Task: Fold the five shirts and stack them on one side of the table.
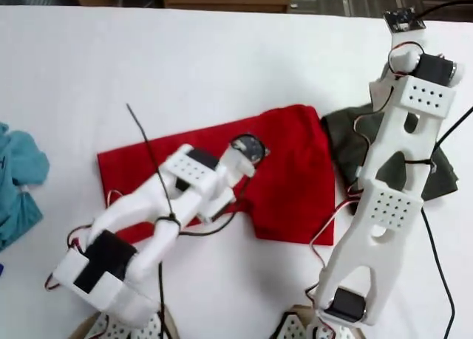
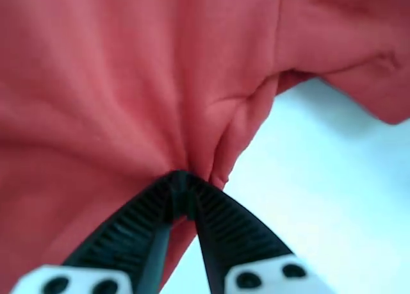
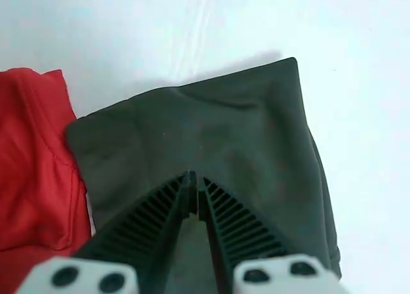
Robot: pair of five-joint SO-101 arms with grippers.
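Both closed: left gripper [image 2: 184, 180] pinches red shirt [image 2: 122, 76]; right gripper [image 3: 194, 179] on dark shirt [image 3: 230, 114], hold unclear.

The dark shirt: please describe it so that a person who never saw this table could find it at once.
Start at the white table and find the large red shirt near its middle. Beside its right edge, partly under the right arm, lies the dark shirt. It is folded and dark grey-green, whereas its neighbour is bright red.

White table [image 1: 222, 58]: red shirt [image 1: 288, 176], dark shirt [image 1: 341, 136], teal shirt [image 1: 18, 180].
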